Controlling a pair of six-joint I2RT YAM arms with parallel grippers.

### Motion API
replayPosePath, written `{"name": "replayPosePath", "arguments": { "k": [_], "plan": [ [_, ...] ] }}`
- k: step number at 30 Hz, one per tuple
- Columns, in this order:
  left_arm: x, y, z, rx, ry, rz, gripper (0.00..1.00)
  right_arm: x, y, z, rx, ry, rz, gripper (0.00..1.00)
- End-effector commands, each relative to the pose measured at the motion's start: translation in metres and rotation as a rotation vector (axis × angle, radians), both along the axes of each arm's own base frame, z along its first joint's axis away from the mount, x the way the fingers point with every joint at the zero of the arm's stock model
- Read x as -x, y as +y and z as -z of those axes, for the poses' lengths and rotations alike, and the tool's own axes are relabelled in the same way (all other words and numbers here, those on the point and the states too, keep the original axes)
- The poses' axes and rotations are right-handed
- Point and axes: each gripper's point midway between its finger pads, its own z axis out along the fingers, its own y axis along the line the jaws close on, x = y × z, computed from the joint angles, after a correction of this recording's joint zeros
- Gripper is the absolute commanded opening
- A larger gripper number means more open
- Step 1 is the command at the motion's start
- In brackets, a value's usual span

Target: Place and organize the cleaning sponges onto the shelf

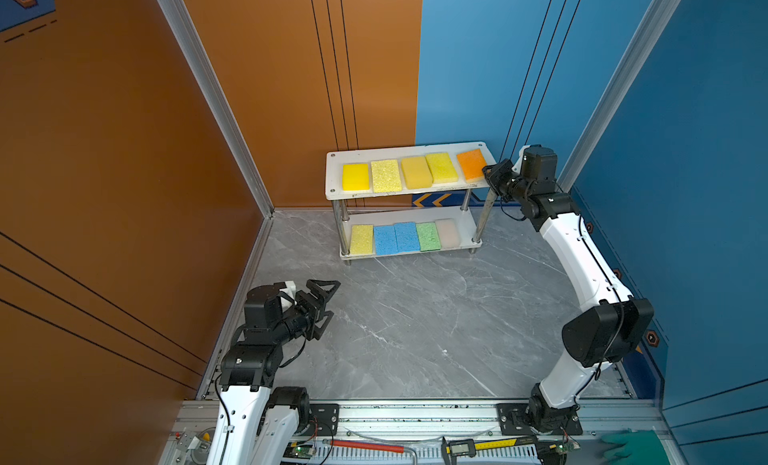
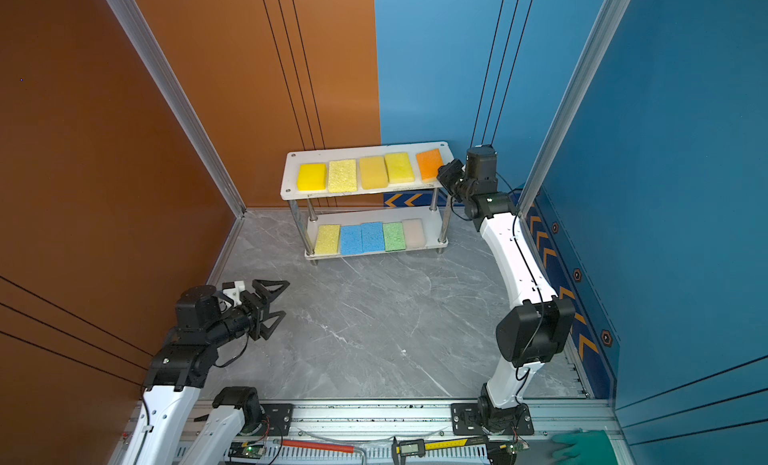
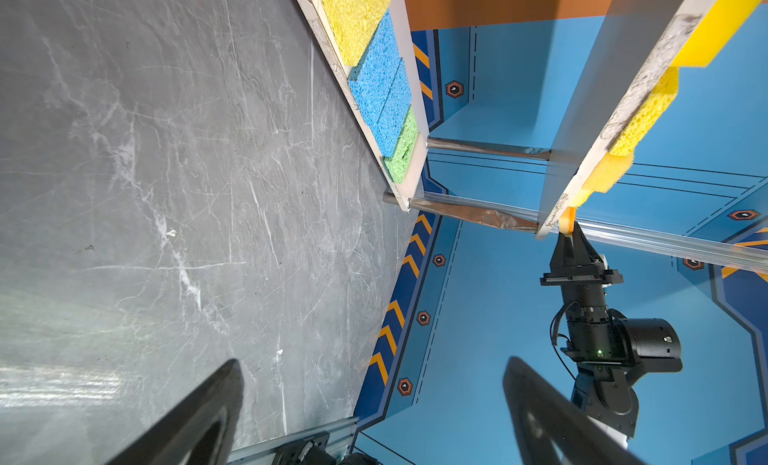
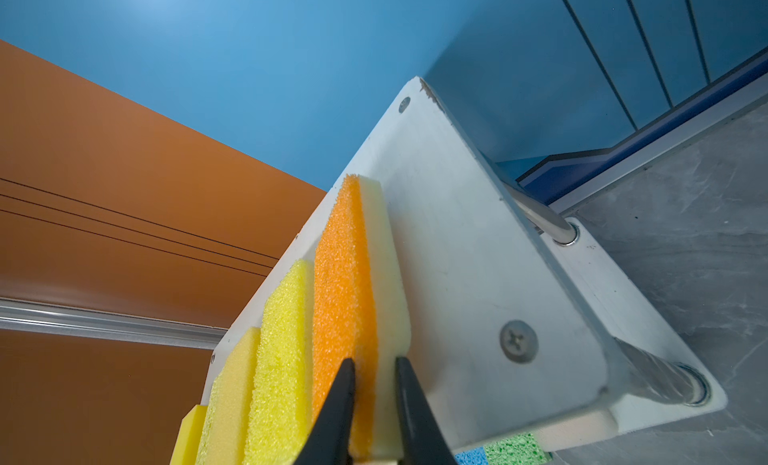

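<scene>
The cleaning sponges point(image 1: 386, 176) sit in two rows on the shelf point(image 1: 415, 147) — five above, five below. We see our right gripper point(image 4: 374, 361) pinching the orange sponge point(image 1: 471, 163) at the upper row's right end — our left gripper point(image 1: 332, 297) hangs spread wide over the table point(image 1: 415, 325), holding nothing.

White two-tier shelf point(image 1: 334, 172): four yellow foam sponges point(image 1: 386, 175) and orange foam sponge point(image 1: 471, 163) flat on top; lower sponge row point(image 1: 405, 236) yellow, blue, blue, green, beige.
</scene>
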Motion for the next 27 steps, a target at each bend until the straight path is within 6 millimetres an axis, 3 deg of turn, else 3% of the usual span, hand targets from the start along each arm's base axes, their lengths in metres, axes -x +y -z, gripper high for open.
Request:
{"name": "replayPosePath", "arguments": {
  "k": [1, 23, 27],
  "plan": [
    [0.004, -0.002, -0.004, -0.004, -0.02, 0.026, 0.98, 0.003, 0.004, -0.003, -0.014, -0.008, -0.002, 0.19],
    [0.008, -0.003, -0.003, 0.013, -0.022, 0.027, 0.98, 0.014, 0.011, -0.006, -0.022, -0.009, -0.034, 0.19],
    [0.009, -0.003, -0.004, 0.014, -0.027, 0.027, 0.98, 0.018, 0.012, -0.009, -0.019, -0.016, -0.048, 0.23]
  ]
}}
